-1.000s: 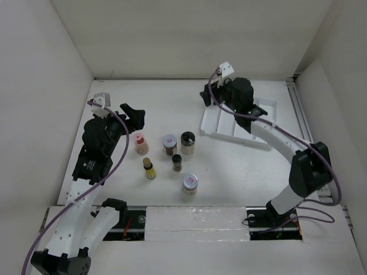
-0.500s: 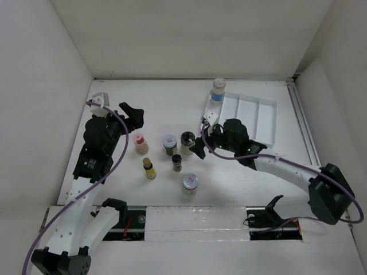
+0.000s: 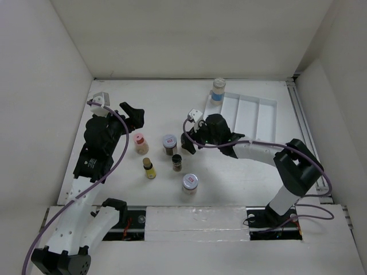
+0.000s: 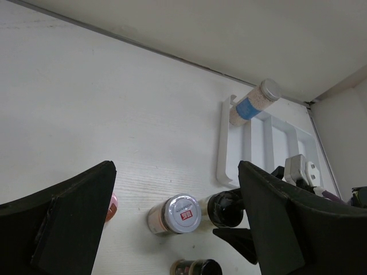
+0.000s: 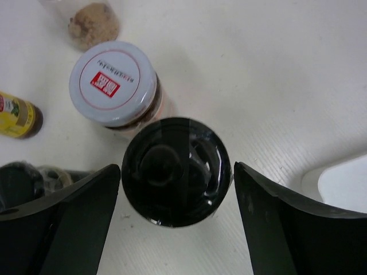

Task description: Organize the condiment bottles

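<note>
Fingers of the right claw (image 5: pixel 176 169) stand spread to either side of a black-lidded jar (image 5: pixel 176 179). The grip is released, with only slivers of white table (image 5: pixel 258 69) between each matte dark finger and the lid. The wrist camera shows that lid full on, round and glossy as a mirror; from overhead the claw (image 3: pixel 189 142) hides the jar almost wholly.

Close against the jar, beyond the left finger, stands a white-lidded jar (image 5: pixel 113 83), its flat lid printed with a red ring and a red square. Farther out on that side is a yellow bottle (image 5: pixel 17 114) with a tan cap. Beyond the right finger, the rounded corner of a smooth white tray (image 5: pixel 344 183) enters the frame.

The overhead view takes in the rest: a small dark bottle (image 3: pixel 177 162) and a silver-lidded jar (image 3: pixel 190 182) on the near side of the claw, and a pink-lidded jar (image 3: pixel 140 143) past the white-lidded one. The tray's long ridged compartments show there too. A blue-labelled jar (image 3: pixel 217 90) stands at the tray's far corner, inside or just behind it, unclear which.

The left claw (image 4: pixel 176 166) is well apart, its jaws wide and empty.
</note>
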Robot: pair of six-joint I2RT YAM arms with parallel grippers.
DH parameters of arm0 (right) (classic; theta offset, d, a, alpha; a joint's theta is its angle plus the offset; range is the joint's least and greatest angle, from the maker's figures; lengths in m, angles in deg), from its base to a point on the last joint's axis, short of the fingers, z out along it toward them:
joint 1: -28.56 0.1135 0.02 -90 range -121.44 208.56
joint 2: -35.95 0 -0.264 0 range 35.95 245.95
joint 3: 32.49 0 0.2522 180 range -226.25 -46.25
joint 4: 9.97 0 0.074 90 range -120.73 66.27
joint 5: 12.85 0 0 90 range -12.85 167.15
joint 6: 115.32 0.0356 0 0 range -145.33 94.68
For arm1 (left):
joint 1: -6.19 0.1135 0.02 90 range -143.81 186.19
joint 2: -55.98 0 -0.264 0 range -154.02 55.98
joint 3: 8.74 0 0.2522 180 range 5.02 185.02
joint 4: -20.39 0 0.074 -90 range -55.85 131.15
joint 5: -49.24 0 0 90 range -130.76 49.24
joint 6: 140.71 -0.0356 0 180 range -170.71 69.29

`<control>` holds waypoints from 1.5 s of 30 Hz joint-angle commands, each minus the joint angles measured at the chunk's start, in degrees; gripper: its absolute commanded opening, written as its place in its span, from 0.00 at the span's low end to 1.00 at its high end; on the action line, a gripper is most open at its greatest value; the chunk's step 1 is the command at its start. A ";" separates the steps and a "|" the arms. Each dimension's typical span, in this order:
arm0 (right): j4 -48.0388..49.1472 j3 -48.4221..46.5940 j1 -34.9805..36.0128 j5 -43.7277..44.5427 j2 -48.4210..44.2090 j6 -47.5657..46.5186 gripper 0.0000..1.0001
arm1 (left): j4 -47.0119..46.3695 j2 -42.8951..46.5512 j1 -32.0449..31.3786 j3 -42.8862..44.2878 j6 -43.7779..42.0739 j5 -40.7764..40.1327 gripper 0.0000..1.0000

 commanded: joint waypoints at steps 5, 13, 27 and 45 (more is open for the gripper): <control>7.86 -4.40 -0.19 -0.14 3.67 1.66 0.62 | -2.06 0.68 0.38 0.32 -0.23 0.47 0.84; 9.79 -4.40 -5.63 -0.07 -10.79 4.12 0.47 | -2.58 0.59 0.38 0.32 -0.23 1.08 0.84; 9.53 -11.95 -26.20 10.94 -3.29 3.68 0.47 | -2.59 1.12 0.38 0.32 -0.23 2.31 0.84; 5.49 -30.33 -32.01 8.73 18.09 2.63 0.64 | -2.59 1.12 0.38 0.32 -0.23 1.17 0.84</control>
